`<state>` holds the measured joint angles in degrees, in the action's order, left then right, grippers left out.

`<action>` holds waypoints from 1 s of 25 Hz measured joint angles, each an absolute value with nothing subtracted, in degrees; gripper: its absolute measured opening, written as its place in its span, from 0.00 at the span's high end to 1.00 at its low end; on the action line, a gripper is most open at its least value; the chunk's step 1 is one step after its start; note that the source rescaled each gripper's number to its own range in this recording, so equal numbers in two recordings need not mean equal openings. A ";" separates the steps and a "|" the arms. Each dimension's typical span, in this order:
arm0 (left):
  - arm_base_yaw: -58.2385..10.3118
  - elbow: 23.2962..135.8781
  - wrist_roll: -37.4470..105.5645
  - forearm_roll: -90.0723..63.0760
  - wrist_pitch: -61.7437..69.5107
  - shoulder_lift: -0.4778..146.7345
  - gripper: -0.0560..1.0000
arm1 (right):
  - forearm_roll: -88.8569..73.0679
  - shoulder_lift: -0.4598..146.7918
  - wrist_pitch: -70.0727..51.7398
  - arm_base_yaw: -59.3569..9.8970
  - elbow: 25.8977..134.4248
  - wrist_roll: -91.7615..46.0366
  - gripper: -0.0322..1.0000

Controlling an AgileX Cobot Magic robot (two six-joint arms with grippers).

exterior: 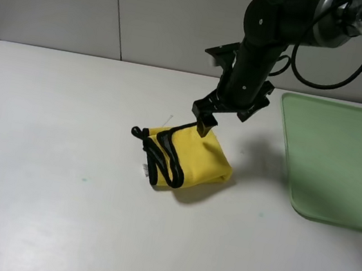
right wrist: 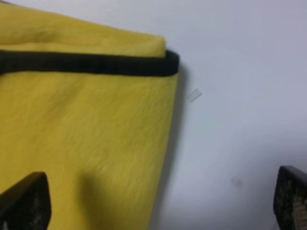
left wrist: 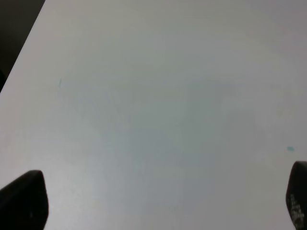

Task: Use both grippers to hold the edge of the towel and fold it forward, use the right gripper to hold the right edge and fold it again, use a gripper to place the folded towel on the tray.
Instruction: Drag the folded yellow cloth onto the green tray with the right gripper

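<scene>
The yellow towel lies folded into a small bundle at the middle of the table, its black edge bunched on the left side. My right gripper hovers just over the bundle's far top corner, jaws wide open and empty. In the right wrist view the towel fills the space under one fingertip, and the black edge runs across it. The pale green tray sits at the right with nothing on it. My left gripper is open over bare table and does not show in the exterior high view.
The white table stretches wide to the left and front of the towel. A small white tag pokes out at the bundle's left corner. A pale scrap lies on the table beside the towel's edge.
</scene>
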<state>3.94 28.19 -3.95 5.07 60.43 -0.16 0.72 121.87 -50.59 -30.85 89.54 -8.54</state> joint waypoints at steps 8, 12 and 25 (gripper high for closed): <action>3.94 28.19 -3.95 5.07 60.43 -0.16 0.00 | 0.63 126.91 -46.73 -30.61 89.54 -9.49 0.00; 3.94 28.19 -3.95 5.07 60.43 -0.16 0.00 | 0.68 128.56 -46.08 -30.61 89.54 -9.54 0.00; 3.94 28.19 -3.95 5.07 60.43 -0.16 0.00 | -1.01 130.37 -45.02 -30.61 89.83 -9.79 0.02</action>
